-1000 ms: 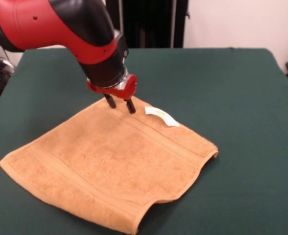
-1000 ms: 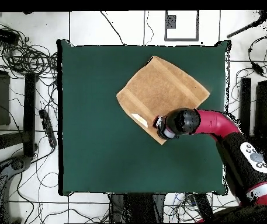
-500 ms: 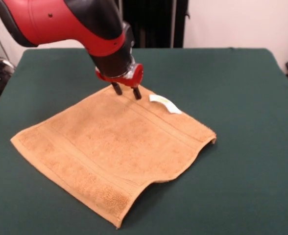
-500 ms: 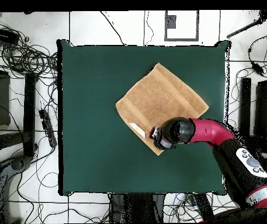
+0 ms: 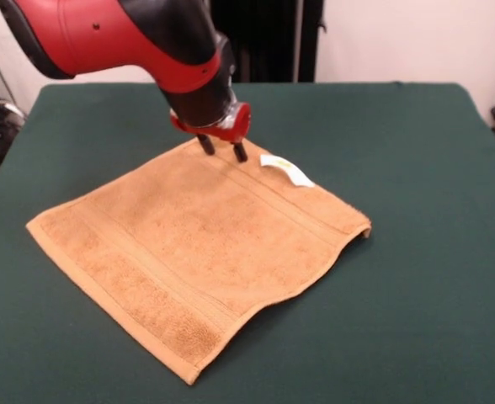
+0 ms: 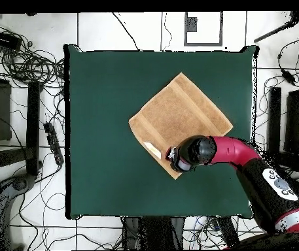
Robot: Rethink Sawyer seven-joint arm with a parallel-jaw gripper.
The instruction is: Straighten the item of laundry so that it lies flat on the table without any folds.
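Note:
The orange-tan towel point(image 5: 197, 244) lies spread on the dark green table point(image 5: 416, 168), one corner pointing at the camera. Its near right edge is slightly raised. The white tag point(image 5: 286, 170) lies at its far edge. My gripper point(image 5: 223, 150) stands at the towel's far corner, left of the tag, fingertips down on the cloth and wide open. In the overhead view the towel point(image 6: 178, 117) sits right of the table's point(image 6: 99, 98) middle, and the gripper point(image 6: 171, 157) is over its corner nearest the robot, with the tag point(image 6: 150, 147) beside it.
The red and black arm point(image 6: 243, 153) reaches in from the lower right in the overhead view. Cables and dark equipment point(image 6: 21, 65) lie on the floor left of the table. A dark stand point(image 5: 264, 38) is behind the table's far edge.
The gripper has moved toward the robot's side and taken the towel's corner with it. The towel has slid the same way and its near edges lie flatter.

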